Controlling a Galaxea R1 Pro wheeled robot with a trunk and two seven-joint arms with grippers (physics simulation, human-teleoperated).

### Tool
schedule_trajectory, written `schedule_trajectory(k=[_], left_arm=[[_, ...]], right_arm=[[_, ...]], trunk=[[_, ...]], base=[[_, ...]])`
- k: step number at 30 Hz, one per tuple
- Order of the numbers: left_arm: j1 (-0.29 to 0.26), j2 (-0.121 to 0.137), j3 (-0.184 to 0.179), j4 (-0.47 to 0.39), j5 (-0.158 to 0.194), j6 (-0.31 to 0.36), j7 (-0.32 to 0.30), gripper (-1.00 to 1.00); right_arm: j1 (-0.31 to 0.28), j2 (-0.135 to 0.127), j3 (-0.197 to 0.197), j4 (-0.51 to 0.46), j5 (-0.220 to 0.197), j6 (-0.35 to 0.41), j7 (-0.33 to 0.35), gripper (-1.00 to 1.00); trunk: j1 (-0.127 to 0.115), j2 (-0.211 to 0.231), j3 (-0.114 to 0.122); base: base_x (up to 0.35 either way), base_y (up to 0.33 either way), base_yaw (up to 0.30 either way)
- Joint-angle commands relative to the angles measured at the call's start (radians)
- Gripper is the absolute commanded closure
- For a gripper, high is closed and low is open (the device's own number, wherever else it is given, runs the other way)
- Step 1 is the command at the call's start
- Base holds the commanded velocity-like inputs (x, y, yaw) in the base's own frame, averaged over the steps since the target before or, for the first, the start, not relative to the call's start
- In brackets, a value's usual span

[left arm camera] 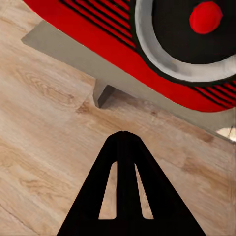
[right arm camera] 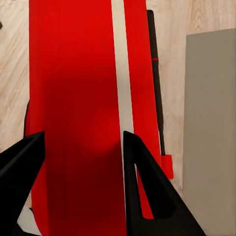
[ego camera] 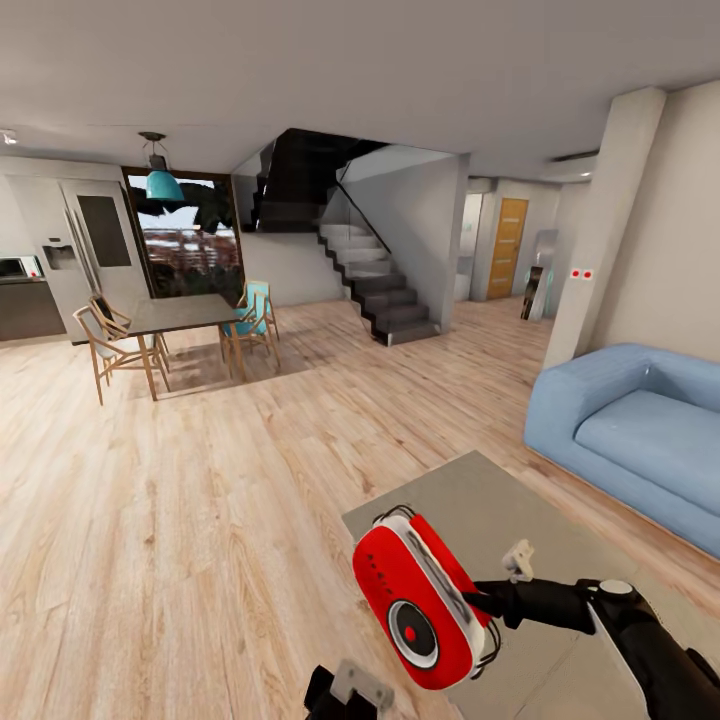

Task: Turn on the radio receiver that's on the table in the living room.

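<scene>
the right pincer (right arm camera: 83,162) clamps the red radio receiver (ego camera: 425,598) and holds it tilted above the grey bench (ego camera: 540,530), dial facing the closed left pincer (left arm camera: 125,135), likely for pressing.

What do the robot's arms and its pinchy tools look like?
The right arm is black and rounded, with a white ring at one joint and a small white bracket near the wrist. Each tool has flat black fingers shaped like pointed triangles with long slots cut through them. The left tool looks the same, and a pale grey bracket sits above it.
</scene>
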Motion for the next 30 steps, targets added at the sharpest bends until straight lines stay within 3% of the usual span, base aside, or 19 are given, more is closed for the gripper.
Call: schedule_trajectory(k=[1,5,10,19,30], left_arm=[[-0.001,0.0,-0.001,-0.016,0.0,0.001,-0.036,1.0],[-0.002,0.0,-0.001,-0.032,-0.001,0.002,-0.123,1.0],[-0.004,0.0,-0.002,-0.04,-0.003,0.001,-0.148,1.0],[-0.007,0.0,-0.002,-0.067,-0.007,0.001,-0.164,1.0],[-0.007,0.0,0.005,-0.037,-0.012,-0.001,-0.171,1.0]], right_arm=[[-0.001,0.008,0.011,0.001,-0.004,-0.001,0.001,1.0],[0.0,0.031,0.077,0.004,-0.008,-0.001,0.001,1.0],[0.0,0.06,0.126,0.007,-0.008,-0.001,-0.001,1.0],[0.0,0.068,0.135,0.009,-0.007,-0.001,0.003,1.0],[0.0,0.068,0.136,0.009,-0.007,-0.001,0.005,1.0]], trunk=[[0.0,0.0,0.0],[0.0,0.0,0.0],[0.0,0.0,0.0],[0.0,0.0,0.0],[0.0,0.0,0.0]], base=[[0.0,0.0,0.0],[0.0,0.0,0.0],[0.0,0.0,0.0],[0.0,0.0,0.0],[0.0,0.0,0.0]])
